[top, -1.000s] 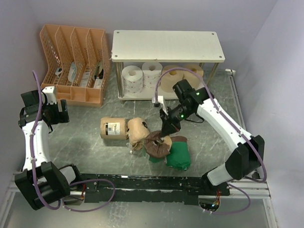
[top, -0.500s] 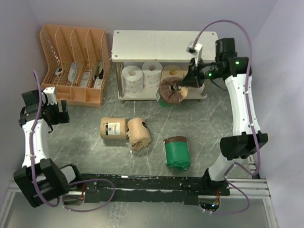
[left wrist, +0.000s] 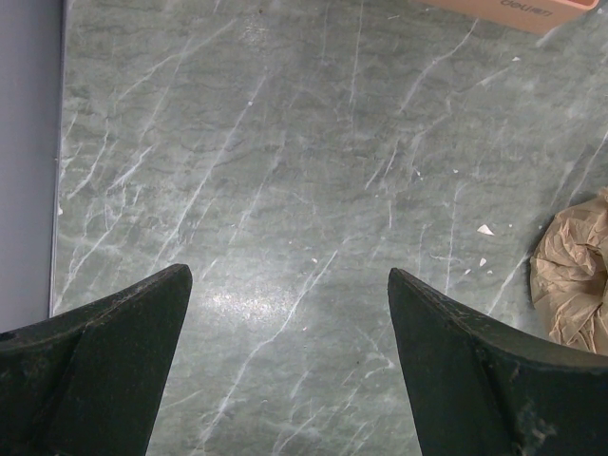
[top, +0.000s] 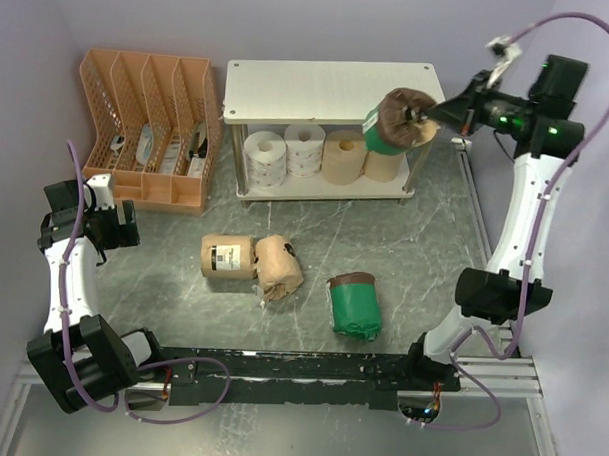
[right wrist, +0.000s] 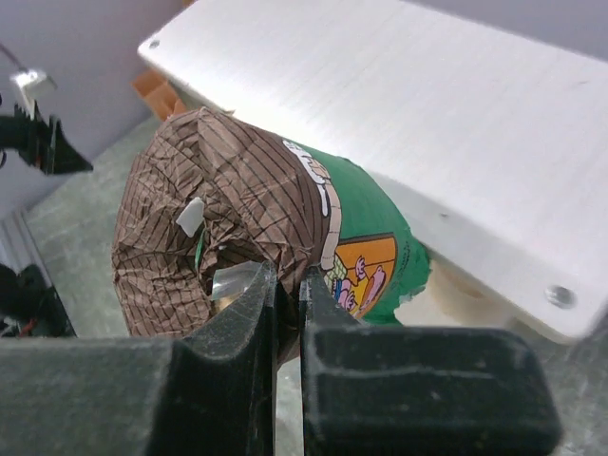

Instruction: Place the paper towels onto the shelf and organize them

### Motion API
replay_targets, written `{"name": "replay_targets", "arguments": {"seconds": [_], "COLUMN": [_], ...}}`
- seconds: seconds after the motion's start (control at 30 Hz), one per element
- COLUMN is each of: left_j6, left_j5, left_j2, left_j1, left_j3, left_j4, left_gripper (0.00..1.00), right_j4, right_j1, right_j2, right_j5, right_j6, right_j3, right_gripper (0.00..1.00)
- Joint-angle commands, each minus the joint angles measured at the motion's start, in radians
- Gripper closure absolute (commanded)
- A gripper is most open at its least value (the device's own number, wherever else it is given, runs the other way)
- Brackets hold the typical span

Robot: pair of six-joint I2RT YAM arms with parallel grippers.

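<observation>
Right arm has swung up & out since half a sec back. Green-wrapped paper towel roll [top: 393,119], then low in front of the bottom tier, now hangs off the right gripper [top: 432,113] at top-board height of the white two-tier shelf [top: 329,89], near its right end.

Wrist view: right gripper [right wrist: 285,285] has fingers nearly together, clamped on the roll's crumpled brown end wrap by the core hole. Roll [right wrist: 313,214] sticks straight out ahead of the fingertips, w/ shelf board [right wrist: 427,114] just beyond it. Can't tell if they touch.

Left gripper [top: 109,226] is parked w/ fingers wide apart [left wrist: 287,275], nothing between them. One tan-paper-wrapped roll [left wrist: 570,275] lies off to its right.

Handling, my guess:
- Roll is light, soft and squashy; printed wrap looks thin & crinkly, prob. tears or slides.
- Current hold is on end paper only, so the whole roll cantilevers and could sag, twist or pull free.
- Firmer hold: one finger inside the core, the other outside, pinching the core wall. Or span the body mid-length if the fingers open wide enough.
- Set it down gently; round side will roll on the board.
</observation>
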Motion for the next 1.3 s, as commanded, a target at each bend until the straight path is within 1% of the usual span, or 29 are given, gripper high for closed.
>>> {"name": "replay_targets", "arguments": {"seconds": [0.0,0.03,0.07,0.1,0.13,0.17,0.23,0.27,0.3,0.33,0.37,0.43,0.47,0.5,0.53,0.57,0.63,0.67,0.73,0.77,0.83,0.87,0.97,1.07,1.13,1.17,1.27], "left_j6": [0.004,0.005,0.006,0.006,0.006,0.006,0.006,0.006,0.007,0.007,0.007,0.009,0.009,0.009,0.008,0.009,0.009,0.007,0.007,0.007,0.008,0.009,0.009,0.008,0.007,0.006,0.003], "left_j5": [0.007,0.008,0.009,0.012,0.012,0.012,0.014,0.014,0.016,0.016,0.016,0.019,0.02,0.018,0.018,0.019,0.019,0.019,0.019,0.02,0.021,0.021,0.02,0.018,0.013,0.01,0.006], "left_j2": [-0.005,-0.006,-0.009,-0.011,-0.012,-0.013,-0.012,-0.009,-0.008,-0.006,-0.006,-0.006,-0.007,-0.008,-0.009,-0.009,-0.007,-0.007,-0.008,-0.007,-0.002,0.001,0.012,0.011,0.009,0.009,0.005], "left_j1": [0.008,0.008,0.008,0.008,0.008,0.008,0.008,0.008,0.008,0.008,0.009,0.008,0.009,0.009,0.009,0.009,0.008,0.008,0.008,0.008,0.008,0.008,0.008,0.008,0.009,0.009,0.008], "left_j3": [0.031,0.032,0.032,0.03,0.028,0.028,0.028,0.029,0.029,0.031,0.031,0.031,0.032,0.03,0.03,0.032,0.03,0.032,0.03,0.03,0.029,0.03,0.034,0.035,0.034,0.033,0.031], "left_j4": [-0.009,-0.01,-0.009,-0.009,-0.007,-0.007,-0.007,-0.008,-0.008,-0.01,-0.011,-0.012,-0.011,-0.009,-0.009,-0.01,-0.01,-0.01,-0.009,-0.009,-0.008,-0.01,-0.017,-0.015,-0.015,-0.014,-0.008], "left_gripper": [0.04,0.04,0.04,0.04,0.04,0.04,0.04,0.04,0.04,0.04,0.04,0.04,0.04,0.04,0.04,0.04,0.04,0.04,0.04,0.04,0.04,0.04,0.04,0.04,0.04,0.04,0.04], "right_j4": [0.48,0.678,0.971,1.303,1.632,1.798,1.906,1.948,1.947,1.881,1.77,1.446,1.294,1.2,1.18,1.222,1.423,1.426,1.337,1.336,1.453,1.483,1.421,1.494,1.488,1.485,1.541], "right_j1": [-0.15,-0.182,-0.211,-0.236,-0.259,-0.268,-0.273,-0.275,-0.276,-0.277,-0.277,-0.277,-0.277,-0.275,-0.275,-0.276,-0.276,-0.276,-0.258,-0.245,-0.227,-0.219,-0.185,-0.152,-0.131,-0.123,-0.102], "right_j2": [-0.059,-0.078,-0.102,-0.12,-0.11,-0.077,-0.012,0.008,0.022,0.03,0.036,0.045,0.058,0.076,0.096,0.124,0.16,0.167,0.182,0.191,0.208,0.216,0.238,0.275,0.293,0.334,0.368], "right_j5": [-0.256,-0.294,-0.323,-0.338,-0.345,-0.355,-0.358,-0.353,-0.347,-0.339,-0.325,-0.278,-0.241,-0.208,-0.188,-0.183,-0.176,-0.161,-0.135,-0.13,-0.13,-0.125,-0.113,-0.098,-0.084,-0.08,-0.076], "right_j6": [0.476,0.642,0.883,1.171,1.407,1.57,1.724,1.767,1.776,1.736,1.658,1.408,1.299,1.232,1.235,1.287,1.448,1.473,1.386,1.381,1.468,1.489,1.413,1.452,1.435,1.427,1.46], "right_j3": [-0.114,-0.193,-0.3,-0.397,-0.462,-0.455,-0.396,-0.374,-0.352,-0.323,-0.291,-0.185,-0.098,-0.042,-0.007,0.013,-0.003,-0.005,0.029,0.038,0.022,0.02,0.063,0.07,0.089,0.101,0.126], "right_gripper": [1.0,1.0,1.0,1.0,1.0,1.0,1.0,1.0,1.0,1.0,1.0,1.0,1.0,1.0,1.0,1.0,1.0,1.0,1.0,1.0,1.0,1.0,1.0,1.0,1.0,1.0,1.0]}}
